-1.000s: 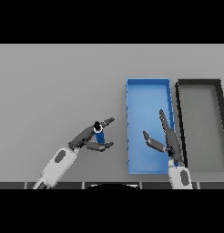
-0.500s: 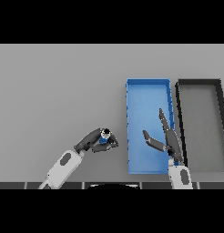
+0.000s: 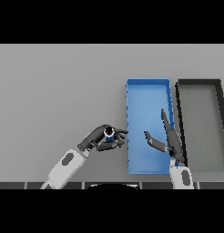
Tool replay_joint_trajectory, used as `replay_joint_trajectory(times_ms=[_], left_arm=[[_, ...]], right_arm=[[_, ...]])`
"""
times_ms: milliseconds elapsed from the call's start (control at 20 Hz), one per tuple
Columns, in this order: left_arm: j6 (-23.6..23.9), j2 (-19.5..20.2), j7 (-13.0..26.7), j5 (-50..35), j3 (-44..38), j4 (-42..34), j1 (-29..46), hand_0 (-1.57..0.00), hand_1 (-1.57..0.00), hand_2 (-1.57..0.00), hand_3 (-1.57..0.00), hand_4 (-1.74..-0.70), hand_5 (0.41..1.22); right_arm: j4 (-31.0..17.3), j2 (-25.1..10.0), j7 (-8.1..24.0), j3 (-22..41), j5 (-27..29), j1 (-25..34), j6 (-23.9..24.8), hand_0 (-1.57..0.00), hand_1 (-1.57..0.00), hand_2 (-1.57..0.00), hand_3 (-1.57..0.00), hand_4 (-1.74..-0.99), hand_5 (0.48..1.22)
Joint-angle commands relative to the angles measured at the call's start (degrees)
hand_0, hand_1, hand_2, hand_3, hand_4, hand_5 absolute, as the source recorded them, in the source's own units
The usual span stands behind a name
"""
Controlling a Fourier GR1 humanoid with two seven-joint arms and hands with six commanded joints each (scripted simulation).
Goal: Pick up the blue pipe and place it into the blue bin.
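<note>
The blue pipe (image 3: 109, 134) is a short blue tube with a dark opening on top. My left hand (image 3: 98, 139) is shut on it, fingers and thumb curled round it, just left of the blue bin (image 3: 147, 96). The bin is a long blue tray right of centre, with nothing lying in it. My right hand (image 3: 168, 137) is open over the bin's near right part, fingers straight and pointing away, thumb spread to the left.
A dark grey bin (image 3: 200, 84) of the same shape stands right beside the blue one, at the right edge. The grey table (image 3: 59, 86) stretches to the left and far side.
My left hand has closed round the pipe and carried it to the right, close to the blue bin's left wall. The right hand has stayed in place.
</note>
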State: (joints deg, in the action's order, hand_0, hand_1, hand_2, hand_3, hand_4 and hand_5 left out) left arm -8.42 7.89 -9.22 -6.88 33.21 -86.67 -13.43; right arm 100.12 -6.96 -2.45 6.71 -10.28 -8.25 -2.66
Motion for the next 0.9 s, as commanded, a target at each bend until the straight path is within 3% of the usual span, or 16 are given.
replay_joint_trajectory(times_ms=[0,250,600,700,850], left_arm=[[0.3,0.0,1.4,0.1,0.1,-1.2,-0.8,-1.55,-1.55,-1.55,-1.48,-1.73,1.213],[0.3,0.9,6.7,0.0,0.4,-5.0,-1.8,-1.56,-1.56,-1.56,-1.49,-1.74,1.218],[-0.1,1.1,7.3,0.8,0.4,-3.8,-1.8,-1.57,-1.57,-1.57,-1.49,-1.74,1.219],[-0.1,0.8,7.0,1.1,0.8,-4.2,-1.4,-1.57,-1.57,-1.57,-1.5,-1.74,1.22],[-0.3,0.5,7.9,1.2,0.9,-4.1,-1.7,-1.57,-1.57,-1.57,-1.5,-1.74,1.22]], right_arm=[[-0.1,0.0,-0.4,0.0,-0.1,-0.1,0.1,0.0,0.0,0.0,0.0,-1.157,0.6],[0.0,-0.1,-1.9,-0.1,-0.5,-0.6,0.5,0.0,0.0,0.0,0.0,-1.133,0.606],[0.7,-0.8,-0.2,-1.1,1.7,-0.2,-0.6,0.0,0.0,0.0,0.0,-1.176,0.605],[1.7,-0.7,-2.6,-1.7,6.6,0.4,-3.8,0.0,0.0,0.0,0.0,-1.196,0.622],[7.0,-5.2,0.6,-3.1,19.7,2.9,-13.1,0.0,0.0,0.0,0.0,-1.231,0.572]])
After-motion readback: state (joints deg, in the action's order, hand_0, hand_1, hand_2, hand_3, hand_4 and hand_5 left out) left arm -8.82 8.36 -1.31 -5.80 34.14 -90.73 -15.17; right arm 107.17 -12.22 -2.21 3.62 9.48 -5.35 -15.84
